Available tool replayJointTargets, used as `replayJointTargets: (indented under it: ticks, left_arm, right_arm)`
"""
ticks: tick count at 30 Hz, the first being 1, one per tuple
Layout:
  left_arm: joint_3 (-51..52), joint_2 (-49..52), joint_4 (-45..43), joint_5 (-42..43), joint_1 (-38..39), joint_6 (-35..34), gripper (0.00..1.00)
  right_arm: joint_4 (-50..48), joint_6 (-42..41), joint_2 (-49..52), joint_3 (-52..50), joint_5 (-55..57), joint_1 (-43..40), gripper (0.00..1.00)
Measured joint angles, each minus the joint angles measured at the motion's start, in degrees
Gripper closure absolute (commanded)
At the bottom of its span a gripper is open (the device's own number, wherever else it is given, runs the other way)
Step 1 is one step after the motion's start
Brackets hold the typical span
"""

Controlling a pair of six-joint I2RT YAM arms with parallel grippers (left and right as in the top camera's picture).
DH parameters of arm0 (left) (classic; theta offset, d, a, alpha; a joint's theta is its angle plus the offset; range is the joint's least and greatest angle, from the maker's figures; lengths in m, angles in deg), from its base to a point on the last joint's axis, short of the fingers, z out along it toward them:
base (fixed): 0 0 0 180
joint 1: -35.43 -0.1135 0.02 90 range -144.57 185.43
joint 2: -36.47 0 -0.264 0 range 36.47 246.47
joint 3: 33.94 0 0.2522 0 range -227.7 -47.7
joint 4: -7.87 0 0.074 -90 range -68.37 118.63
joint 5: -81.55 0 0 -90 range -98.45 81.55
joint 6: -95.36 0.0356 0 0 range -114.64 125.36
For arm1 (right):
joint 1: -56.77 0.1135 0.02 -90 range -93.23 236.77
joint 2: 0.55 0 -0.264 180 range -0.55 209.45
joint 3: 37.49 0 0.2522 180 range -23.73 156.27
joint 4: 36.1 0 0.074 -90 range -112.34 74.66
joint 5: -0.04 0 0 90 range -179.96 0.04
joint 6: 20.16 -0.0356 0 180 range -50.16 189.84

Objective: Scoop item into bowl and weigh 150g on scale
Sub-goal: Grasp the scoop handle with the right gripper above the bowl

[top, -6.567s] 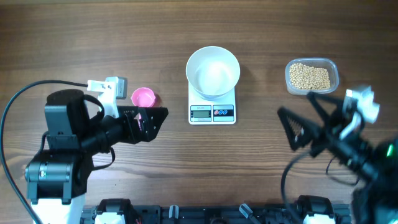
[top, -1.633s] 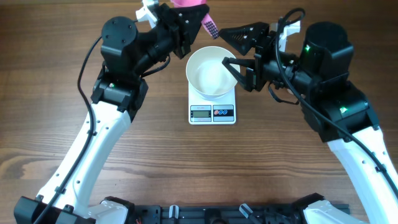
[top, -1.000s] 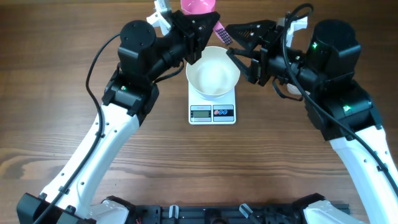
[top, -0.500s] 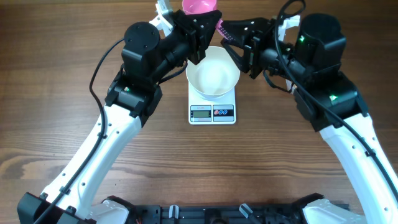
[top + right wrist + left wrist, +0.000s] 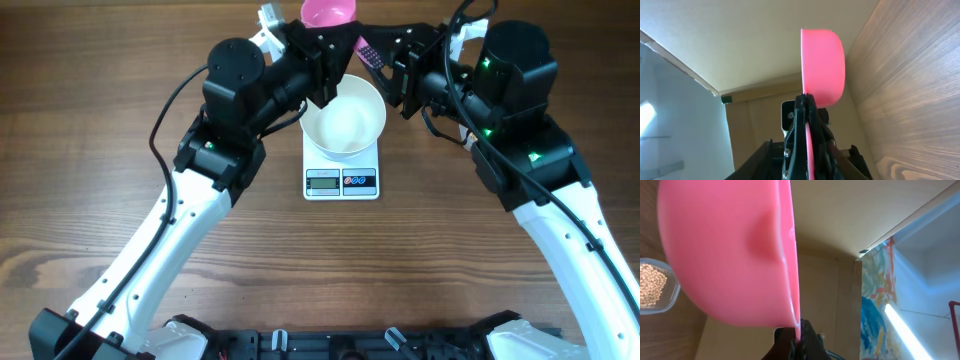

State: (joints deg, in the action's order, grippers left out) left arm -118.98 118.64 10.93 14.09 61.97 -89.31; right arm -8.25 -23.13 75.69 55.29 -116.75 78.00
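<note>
- Left hand (image 5: pixel 328 52) pinches pink scoop (image 5: pixel 328 12) by handle, cup beside its fingers, likely for handover.
- Right hand (image 5: pixel 383 62) just beside handle; cannot tell its grip.

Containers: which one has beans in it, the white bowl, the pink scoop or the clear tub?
The clear tub, seen in the left wrist view, holds tan beans. The white bowl is empty; the pink scoop shows none.

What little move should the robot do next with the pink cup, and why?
Probably close the right gripper on the handle of the round pink plastic scoop. The left gripper holds that empty scoop beyond the round white bowl, and the right gripper sits at its handle.
</note>
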Motion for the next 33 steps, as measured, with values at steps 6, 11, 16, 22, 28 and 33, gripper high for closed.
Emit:
replayJointTargets:
  ticks: [6,11,16,22,28,33]
  left_arm:
    - [0.0,0.0,0.0,-0.5,0.0,0.0,0.96]
    - [0.0,0.0,0.0,-0.7,0.0,0.0,0.96]
    - [0.0,0.0,0.0,-0.7,0.0,0.0,0.96]
    - [0.0,0.0,0.0,-0.7,0.0,0.0,0.96]
    - [0.0,0.0,0.0,-0.8,0.0,0.0,0.96]
    - [0.0,0.0,0.0,-0.9,0.0,0.0,0.96]
  right_arm:
    - [0.1,0.0,0.0,0.0,-0.4,0.0,0.70]
    - [0.3,0.0,0.0,0.0,-0.6,0.0,0.75]
    - [1.2,0.0,0.0,0.0,-0.9,0.0,0.79]
    - [2.6,0.0,0.0,0.0,-1.3,0.0,0.82]
    - [2.6,0.0,0.0,0.0,-1.3,0.0,0.82]
    - [1.4,0.0,0.0,0.0,-1.3,0.0,0.84]
